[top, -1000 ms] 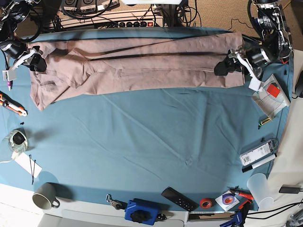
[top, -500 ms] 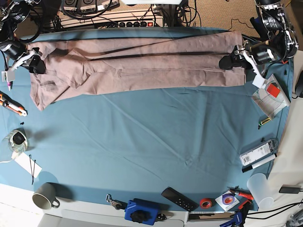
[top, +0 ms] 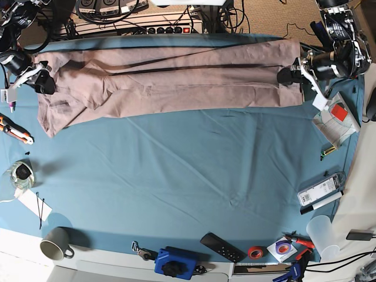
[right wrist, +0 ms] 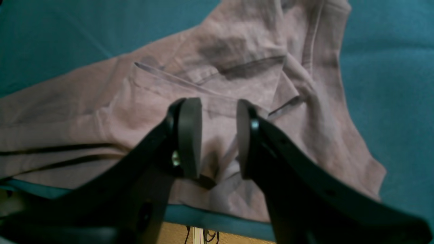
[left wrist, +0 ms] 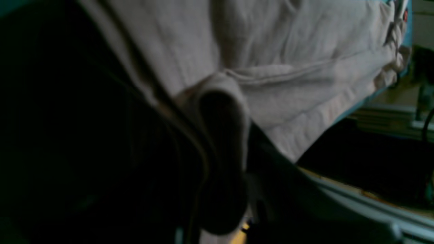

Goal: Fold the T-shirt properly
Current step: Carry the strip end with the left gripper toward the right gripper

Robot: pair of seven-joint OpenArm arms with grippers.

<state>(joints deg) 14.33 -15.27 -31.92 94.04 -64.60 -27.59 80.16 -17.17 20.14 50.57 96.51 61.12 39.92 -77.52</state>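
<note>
Right gripper [right wrist: 213,139] spread, pads apart with nothing between them, hovering over the crumpled sleeve end of the T-shirt [top: 170,76]; seen in the base view at the shirt's left end [top: 42,81]. Left gripper [top: 288,75] at the shirt's right edge; wrist view dark and blurred, cloth bunched around a dark finger [left wrist: 220,162], gripper pinched shut on the cloth.

Blue table cover [top: 188,176] filling nearly the whole surface, creased with a few long diagonal ridges. T-shirt stretched as a long wrinkled band along the far edge of the table, lying flat on the cover, wider and rumpled at its left end.

Beyond the far edge, a tangle of black cables and a power strip [top: 167,28] with a red switch. Brown floor past that.

Along the near edge: blue device [top: 175,263], black remote [top: 222,247], grey mug [top: 56,244], clear plastic cup [top: 324,233], red tape roll [top: 255,252].

At the right side: plastic bag with a red patch [top: 336,120], white labelled box [top: 319,191], black marker [top: 320,204] just beside it.

At the left side: orange-handled tool [top: 14,130], small tape spool [top: 22,174], white card [top: 34,204].
</note>
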